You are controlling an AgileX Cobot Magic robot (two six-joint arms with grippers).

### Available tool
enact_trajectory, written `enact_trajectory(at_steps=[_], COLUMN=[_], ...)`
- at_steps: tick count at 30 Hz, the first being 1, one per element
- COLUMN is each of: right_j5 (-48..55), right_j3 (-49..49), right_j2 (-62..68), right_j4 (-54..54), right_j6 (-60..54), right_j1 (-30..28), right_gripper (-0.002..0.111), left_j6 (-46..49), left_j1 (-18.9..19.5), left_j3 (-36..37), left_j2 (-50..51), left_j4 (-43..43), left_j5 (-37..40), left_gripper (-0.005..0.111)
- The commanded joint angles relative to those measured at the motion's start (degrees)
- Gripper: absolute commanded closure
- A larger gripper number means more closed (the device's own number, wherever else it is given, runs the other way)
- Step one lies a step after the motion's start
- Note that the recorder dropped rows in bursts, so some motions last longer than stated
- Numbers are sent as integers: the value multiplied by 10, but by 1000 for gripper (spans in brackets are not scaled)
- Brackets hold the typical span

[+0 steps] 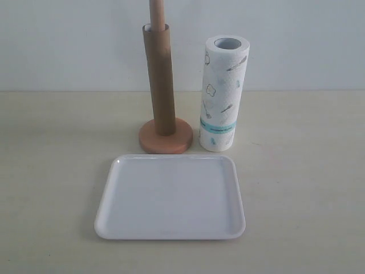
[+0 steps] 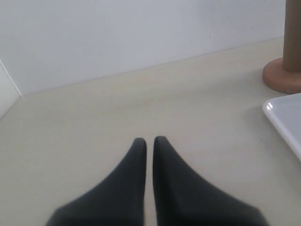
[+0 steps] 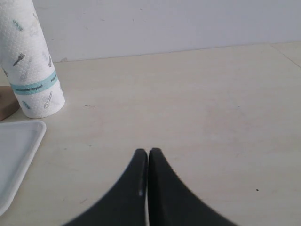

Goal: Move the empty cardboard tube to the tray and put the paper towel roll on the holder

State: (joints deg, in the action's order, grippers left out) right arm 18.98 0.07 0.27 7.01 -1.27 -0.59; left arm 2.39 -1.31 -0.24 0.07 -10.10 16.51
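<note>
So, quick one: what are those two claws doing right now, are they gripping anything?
Left gripper: closed, holding nothing.
Right gripper: closed, holding nothing.

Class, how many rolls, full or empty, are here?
2: the empty cardboard tube sleeved over the holder, and the paper towel roll upright beside it. None seems hidden.

A pale table carrying three things

The cream table [image 1: 51,171] is bearing the white tray [image 1: 171,197], which is lying flat. The wooden holder [image 1: 165,144] is standing on its disc base just behind the tray's far edge, and the paper towel roll [image 1: 223,94] is standing upright just behind the tray's far right corner.
</note>
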Motion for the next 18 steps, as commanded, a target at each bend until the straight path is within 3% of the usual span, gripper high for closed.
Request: enact_trajectory(at_steps=[1, 6, 12, 15, 18], right_j5=[-5, -5, -5, -5, -5], right_j3=[-1, -1, -1, -1, -1], right_j2=[-3, -3, -3, -3, -3], right_j4=[-1, -1, -1, -1, -1], right_j6=[-2, -2, -2, -2, -2], right_j1=[-4, -4, -4, -4, -4], right_gripper=[108, 108, 108, 108, 108], left_j6=[8, 27, 27, 20, -44], left_j1=[2, 2, 2, 2, 2], left_j3=[2, 2, 2, 2, 2], left_j2=[-1, -1, -1, -1, -1], left_j4=[-35, -102, -105, -101, -98], left_j5=[-8, -75, -160, -235, -340], left_gripper=[102, 102, 102, 102, 102])
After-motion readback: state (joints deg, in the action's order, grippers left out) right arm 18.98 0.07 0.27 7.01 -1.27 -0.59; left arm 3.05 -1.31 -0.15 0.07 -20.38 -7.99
